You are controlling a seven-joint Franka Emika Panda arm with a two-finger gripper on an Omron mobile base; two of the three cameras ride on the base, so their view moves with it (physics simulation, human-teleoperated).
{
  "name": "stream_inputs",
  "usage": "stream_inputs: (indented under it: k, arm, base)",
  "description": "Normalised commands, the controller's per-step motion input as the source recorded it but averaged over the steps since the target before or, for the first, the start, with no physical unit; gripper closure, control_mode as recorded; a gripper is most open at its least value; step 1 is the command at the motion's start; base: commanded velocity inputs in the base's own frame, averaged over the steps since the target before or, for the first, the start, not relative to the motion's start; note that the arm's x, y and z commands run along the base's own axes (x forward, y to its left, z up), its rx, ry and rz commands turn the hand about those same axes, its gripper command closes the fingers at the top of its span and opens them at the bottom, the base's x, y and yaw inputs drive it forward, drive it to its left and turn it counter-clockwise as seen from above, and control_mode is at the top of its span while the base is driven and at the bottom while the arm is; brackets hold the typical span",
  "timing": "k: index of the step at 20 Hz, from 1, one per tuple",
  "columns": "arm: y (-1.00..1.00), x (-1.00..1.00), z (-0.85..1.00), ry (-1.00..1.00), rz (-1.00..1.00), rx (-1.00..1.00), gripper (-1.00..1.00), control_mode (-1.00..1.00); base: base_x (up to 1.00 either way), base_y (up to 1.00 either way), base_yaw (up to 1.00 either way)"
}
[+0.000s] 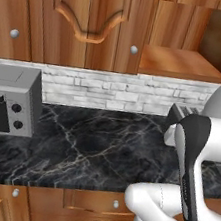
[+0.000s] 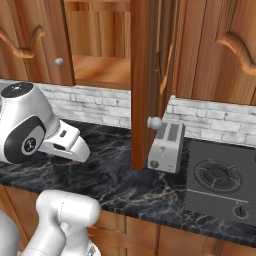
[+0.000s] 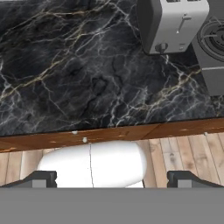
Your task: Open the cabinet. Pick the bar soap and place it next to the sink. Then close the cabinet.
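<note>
Right base view: the cabinet (image 2: pixel 100 45) on the wall stands open, its door (image 2: pixel 145 85) swung out toward us, its shelf bare. Below is the black marble counter (image 2: pixel 115 180), then the grey toaster (image 2: pixel 166 147) beside the door. No writing can be read. The gripper (image 3: pixel 112 180) fingers stand wide apart, holding nothing.

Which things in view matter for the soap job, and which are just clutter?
Job:
- cabinet, door open, wooden shelf showing

Lying about:
- microwave
- toaster
- stove burner
- drawers
</note>
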Motion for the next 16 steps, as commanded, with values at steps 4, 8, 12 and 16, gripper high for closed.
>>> stream_inputs:
  k: [4,8,12,16]
  arm:
    - [0.0,0.0,0.0,0.0,0.0,0.0,-1.0,-1.0]
    - [0.0,-0.02,0.0,0.0,0.0,0.0,-1.0,-1.0]
    - [0.0,-0.27,0.07,-0.02,0.0,0.0,-1.0,-1.0]
    - [-0.03,-0.57,0.31,-0.21,-0.02,0.0,-1.0,-1.0]
  base:
    - [0.0,0.0,0.0]
    - [0.0,0.0,0.0]
    - [0.0,0.0,0.0]
    - [0.0,0.0,0.0]
